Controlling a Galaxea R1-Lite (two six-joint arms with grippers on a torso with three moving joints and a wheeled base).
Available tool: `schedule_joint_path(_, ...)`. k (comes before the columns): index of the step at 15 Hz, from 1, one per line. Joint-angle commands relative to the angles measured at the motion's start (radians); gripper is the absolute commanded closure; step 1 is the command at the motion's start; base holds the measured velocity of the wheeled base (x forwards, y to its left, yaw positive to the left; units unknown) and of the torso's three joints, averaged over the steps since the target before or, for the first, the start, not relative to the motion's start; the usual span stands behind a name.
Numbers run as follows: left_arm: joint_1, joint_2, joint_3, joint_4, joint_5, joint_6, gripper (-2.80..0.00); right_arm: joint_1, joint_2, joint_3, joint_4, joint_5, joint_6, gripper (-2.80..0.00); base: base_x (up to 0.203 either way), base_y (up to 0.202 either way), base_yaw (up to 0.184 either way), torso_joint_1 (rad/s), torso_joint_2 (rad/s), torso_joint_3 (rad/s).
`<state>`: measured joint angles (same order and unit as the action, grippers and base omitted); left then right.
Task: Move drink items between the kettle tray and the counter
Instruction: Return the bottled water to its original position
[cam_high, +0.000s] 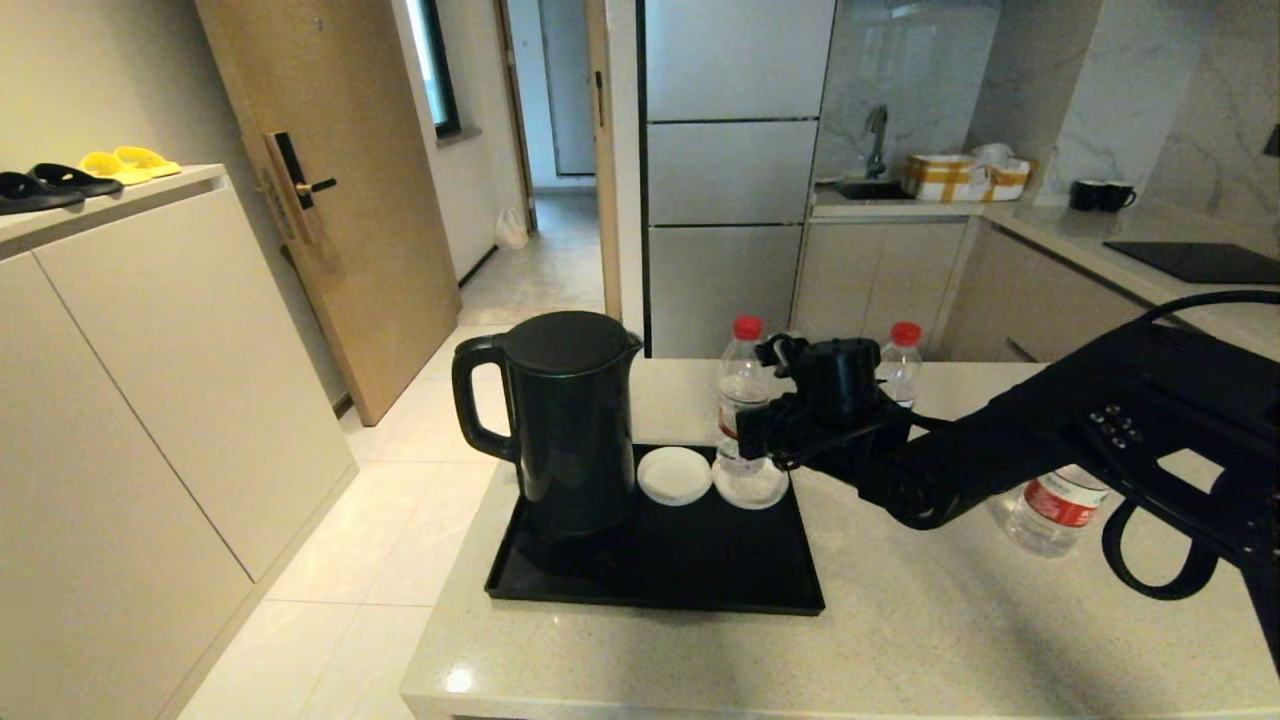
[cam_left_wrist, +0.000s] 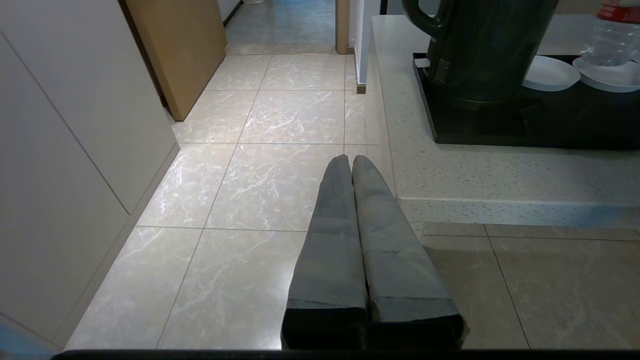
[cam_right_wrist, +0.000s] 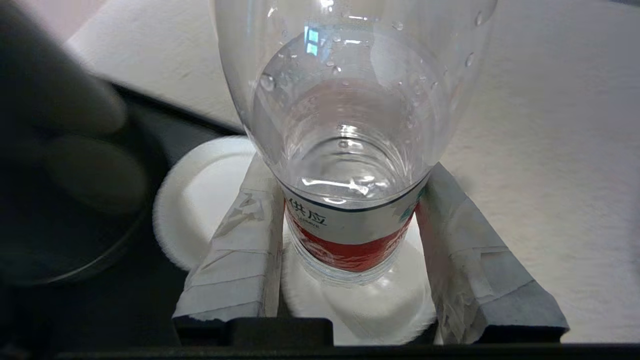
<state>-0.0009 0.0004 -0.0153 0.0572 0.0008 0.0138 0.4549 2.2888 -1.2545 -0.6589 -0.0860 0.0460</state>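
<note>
Tray (cam_high: 700, 570) mid-frame holds kettle (cam_high: 565, 420), two saucers (cam_high: 675, 474), one bottle (cam_high: 738, 400) on the right saucer, right gripper (cam_right_wrist: 345, 235) clamped on it; two more bottles (cam_high: 1050, 510) on counter (cam_high: 900, 640); left gripper (cam_left_wrist: 350, 170) closed, empty, over floor

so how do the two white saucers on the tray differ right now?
The saucer beside the kettle is bare; the other saucer carries an upright bottle. The right hand straddles that bottle, a finger on either side, so that saucer is partly hidden, while the bare one shows whole. Both are round and white, side by side on the tray.
</note>
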Motion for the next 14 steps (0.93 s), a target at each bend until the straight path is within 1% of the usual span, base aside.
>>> schedule_joint_path(1,-0.001,0.001,0.0,0.001,0.001,0.0,0.0,0.004,0.008,-0.007,-0.002,0.0,0.0,0.0,0.0,0.0,0.0,0.0,0.0,0.0)
schedule_joint_path(9,-0.001,0.001,0.0,0.001,0.001,0.0,0.0,-0.012,0.031,-0.013,-0.002,0.003,0.008,0.0,0.0,0.0,0.0,0.0,0.0,0.0)
schedule_joint_path(10,-0.001,0.0,0.0,0.001,0.001,0.0,0.0,-0.012,0.038,-0.015,-0.002,0.003,0.012,-1.55,0.0,0.0,0.0,0.0,0.0,0.0)
schedule_joint_path(11,-0.001,0.001,0.0,0.0,0.001,0.0,0.0,-0.012,0.043,-0.016,-0.002,0.003,0.014,-2.8,0.0,0.0,0.0,0.0,0.0,0.0)
schedule_joint_path(14,-0.001,0.001,0.0,0.001,0.001,0.0,0.0,-0.012,0.032,-0.016,-0.002,0.005,0.031,-2.8,0.0,0.0,0.0,0.0,0.0,0.0)
